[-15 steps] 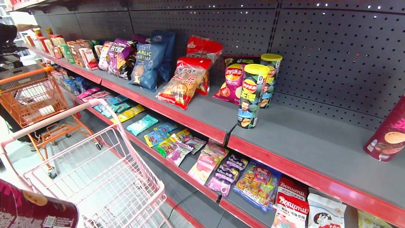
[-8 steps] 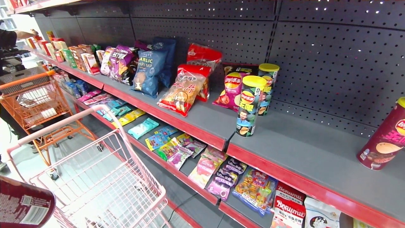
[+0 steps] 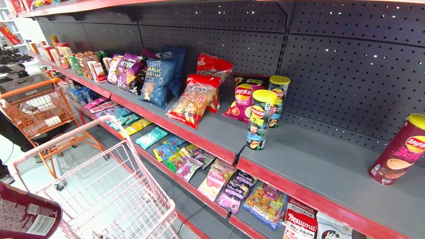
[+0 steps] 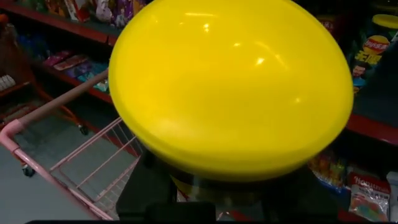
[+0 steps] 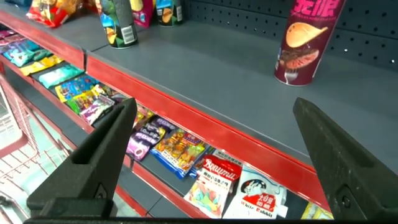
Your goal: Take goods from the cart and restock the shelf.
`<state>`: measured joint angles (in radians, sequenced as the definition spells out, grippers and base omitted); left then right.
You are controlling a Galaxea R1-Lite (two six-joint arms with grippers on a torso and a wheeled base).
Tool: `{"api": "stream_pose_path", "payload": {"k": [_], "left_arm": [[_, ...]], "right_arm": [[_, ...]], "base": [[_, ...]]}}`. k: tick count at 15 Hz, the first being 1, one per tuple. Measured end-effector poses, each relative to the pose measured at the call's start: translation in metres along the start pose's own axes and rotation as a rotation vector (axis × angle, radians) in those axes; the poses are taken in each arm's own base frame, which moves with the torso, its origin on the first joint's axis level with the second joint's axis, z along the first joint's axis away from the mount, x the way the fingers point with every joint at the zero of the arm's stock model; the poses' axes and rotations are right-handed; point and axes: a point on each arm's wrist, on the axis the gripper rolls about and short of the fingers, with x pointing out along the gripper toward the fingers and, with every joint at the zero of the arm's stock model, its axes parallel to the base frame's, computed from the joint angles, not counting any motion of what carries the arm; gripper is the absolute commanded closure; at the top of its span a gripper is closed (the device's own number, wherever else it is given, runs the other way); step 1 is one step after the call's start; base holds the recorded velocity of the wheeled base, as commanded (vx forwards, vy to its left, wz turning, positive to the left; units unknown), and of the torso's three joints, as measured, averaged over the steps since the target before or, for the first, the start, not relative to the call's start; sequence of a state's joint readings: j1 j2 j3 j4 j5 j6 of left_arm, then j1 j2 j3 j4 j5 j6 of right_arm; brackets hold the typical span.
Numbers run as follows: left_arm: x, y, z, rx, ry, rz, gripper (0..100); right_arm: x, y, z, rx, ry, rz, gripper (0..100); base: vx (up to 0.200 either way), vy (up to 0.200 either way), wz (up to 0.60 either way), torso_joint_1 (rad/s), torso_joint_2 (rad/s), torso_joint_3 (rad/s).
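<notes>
A dark red chip can [image 3: 28, 215] with a yellow lid [image 4: 230, 87] hangs at the lower left of the head view, above the pink cart [image 3: 99, 186]. My left gripper [image 4: 211, 202] is shut on it, its black body mostly hidden under the lid. My right gripper [image 5: 214, 106] is open with nothing between its wide-set fingers. It hovers in front of the grey shelf [image 5: 205, 68] with its red front edge. A matching dark red can [image 3: 396, 149] [image 5: 308, 40] stands on that shelf at the right.
Two green cans with yellow lids [image 3: 260, 119] and several snack bags [image 3: 192, 99] fill the shelf's left part. Bare shelf [image 3: 325, 156] lies between the green cans and the red can. An orange cart [image 3: 33, 103] stands at far left. Lower shelves hold candy packs [image 3: 232, 189].
The head camera has tilted, so shelf and goods sit lower in the picture. The held can stays at the lower left corner. A person's arm at far left has left the view.
</notes>
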<state>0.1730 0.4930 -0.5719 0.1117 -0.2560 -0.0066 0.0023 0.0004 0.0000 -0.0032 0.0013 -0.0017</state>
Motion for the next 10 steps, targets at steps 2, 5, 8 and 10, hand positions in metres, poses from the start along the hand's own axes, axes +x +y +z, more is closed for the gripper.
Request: {"api": "stream_pose_path", "payload": {"k": [2, 5, 8, 10], "left_arm": [[0.001, 0.0, -0.002, 0.001, 0.008, -0.001, 100], [0.001, 0.0, -0.004, 0.004, 0.013, -0.007, 100], [0.002, 0.0, -0.011, 0.038, 0.032, -0.022, 100], [0.002, 0.0, -0.014, 0.05, 0.04, -0.035, 100]], "right_arm": [[0.0, 0.0, 0.0, 0.0, 0.0, 0.0, 0], [0.0, 0.0, 0.0, 0.0, 0.001, 0.002, 0], [0.0, 0.0, 0.0, 0.0, 0.0, 0.001, 0], [0.0, 0.0, 0.0, 0.0, -0.001, 0.0, 0]], "base": [[0.0, 0.0, -0.3, 0.001, 0.0, 0.004], [0.0, 0.0, -0.6, 0.004, 0.0, 0.001], [0.0, 0.0, -0.6, 0.014, 0.0, 0.002], [0.0, 0.0, -0.6, 0.002, 0.0, 0.002]]}}
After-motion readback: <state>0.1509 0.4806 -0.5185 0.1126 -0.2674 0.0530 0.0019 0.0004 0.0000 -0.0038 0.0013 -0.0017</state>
